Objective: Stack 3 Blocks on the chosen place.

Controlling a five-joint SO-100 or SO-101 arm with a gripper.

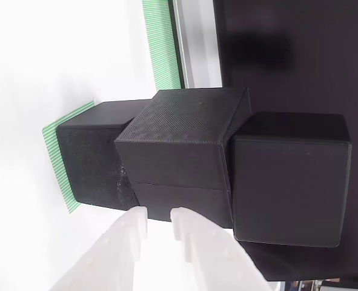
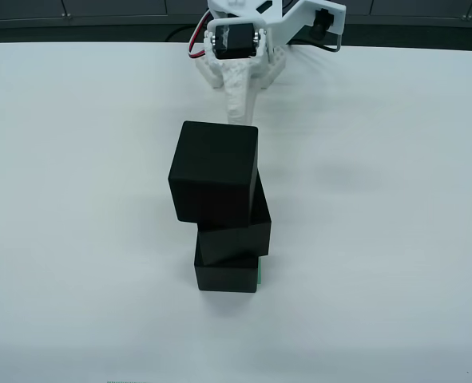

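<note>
3 blocks [image 2: 215,171] stacked, 1 patch [image 1: 59,160]

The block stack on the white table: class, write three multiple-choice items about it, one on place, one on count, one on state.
1. What lies under the bottom block?
A. green striped patch
B. bare table
C. red plate

2. How many black blocks are stacked?
A. two
B. three
C. four

3. How is the gripper?
A. shut on the top block
B. shut, apart from the stack
C. holding two blocks

Key: 1 A, the green striped patch peeks out beneath it; 2 B, the top block, middle block and bottom one; 3 B, its fingers grip nothing.
</note>
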